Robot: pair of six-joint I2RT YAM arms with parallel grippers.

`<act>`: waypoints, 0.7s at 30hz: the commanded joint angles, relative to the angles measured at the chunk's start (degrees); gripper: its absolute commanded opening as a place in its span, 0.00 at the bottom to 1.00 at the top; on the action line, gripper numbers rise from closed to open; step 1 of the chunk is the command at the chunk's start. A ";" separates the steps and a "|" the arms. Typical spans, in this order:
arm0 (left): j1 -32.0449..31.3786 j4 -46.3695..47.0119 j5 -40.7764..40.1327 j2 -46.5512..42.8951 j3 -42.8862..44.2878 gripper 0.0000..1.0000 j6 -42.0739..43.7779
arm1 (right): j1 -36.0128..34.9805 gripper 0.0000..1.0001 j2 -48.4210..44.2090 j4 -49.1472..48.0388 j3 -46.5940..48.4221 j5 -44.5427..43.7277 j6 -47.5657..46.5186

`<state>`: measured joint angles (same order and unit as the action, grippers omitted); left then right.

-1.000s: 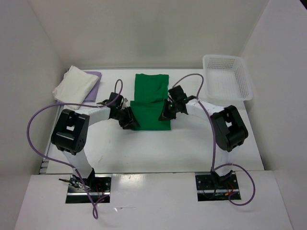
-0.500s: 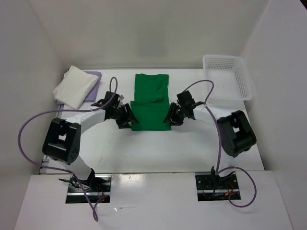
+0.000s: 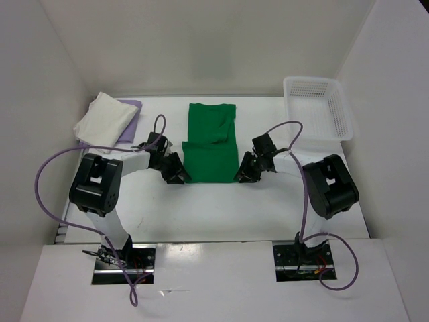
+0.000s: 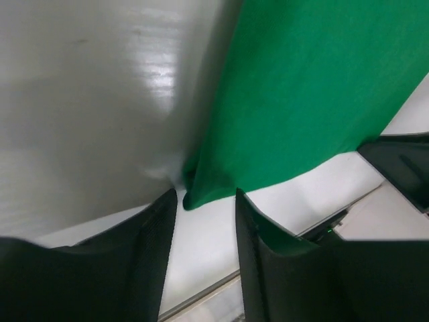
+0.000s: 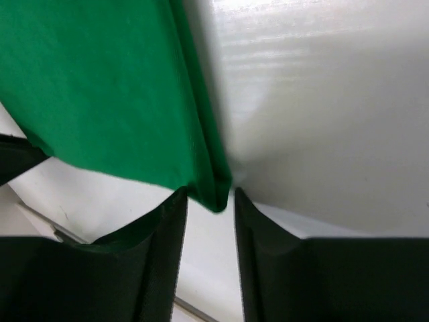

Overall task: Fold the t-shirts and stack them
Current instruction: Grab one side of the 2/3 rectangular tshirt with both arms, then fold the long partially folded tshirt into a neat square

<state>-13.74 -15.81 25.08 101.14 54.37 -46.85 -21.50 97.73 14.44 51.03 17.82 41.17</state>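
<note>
Lying folded in the middle of the bench [image 3: 201, 211] is the green t-shirt [image 3: 211, 151]. The left pincer [image 3: 181, 176] sits at its near left corner, the right pincer [image 3: 242, 176] at its near right corner, both spread apart. The cream t-shirt [image 3: 104, 121] lies on the lavender t-shirt [image 3: 135, 114], far left.

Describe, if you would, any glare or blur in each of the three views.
Left wrist: a glare patch on the table, the near fingers dark and soft. Right wrist: streaky glare on the table upper right, the green t-shirt fairly sharp. Top external: even light, crisp, faint shadows beneath the arms.
</note>
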 commanded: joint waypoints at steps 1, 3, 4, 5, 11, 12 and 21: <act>-0.15 0.96 -1.97 2.92 0.47 0.48 0.80 | 0.05 0.38 2.81 -4.24 -0.14 1.34 0.05; -0.15 0.96 -1.97 3.53 1.00 0.29 0.80 | 0.05 0.21 4.83 -4.86 0.65 1.86 0.67; -0.15 0.96 -1.97 3.53 1.00 0.23 0.80 | 0.05 0.15 4.83 -4.86 1.26 1.86 0.67; -0.15 0.96 -2.49 3.53 1.00 0.17 0.80 | 0.05 0.10 4.84 -4.86 1.27 1.25 1.28; -0.15 -5.52 -1.72 -4.09 -1.28 0.00 2.64 | -1.43 0.00 -4.82 0.58 -2.59 -0.86 3.30; -0.15 -6.85 -1.01 -5.50 -2.07 0.00 3.25 | -2.92 0.00 -8.57 1.29 -5.21 -0.86 4.00; -1.47 -31.55 4.53 -32.83 -7.45 0.00 5.73 | -11.92 0.00 -35.92 17.44 -11.94 2.57 14.56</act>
<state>-15.14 -37.23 27.16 75.57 45.06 -41.82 -35.00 68.23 23.44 37.54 20.58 51.75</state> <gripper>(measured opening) 0.010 0.008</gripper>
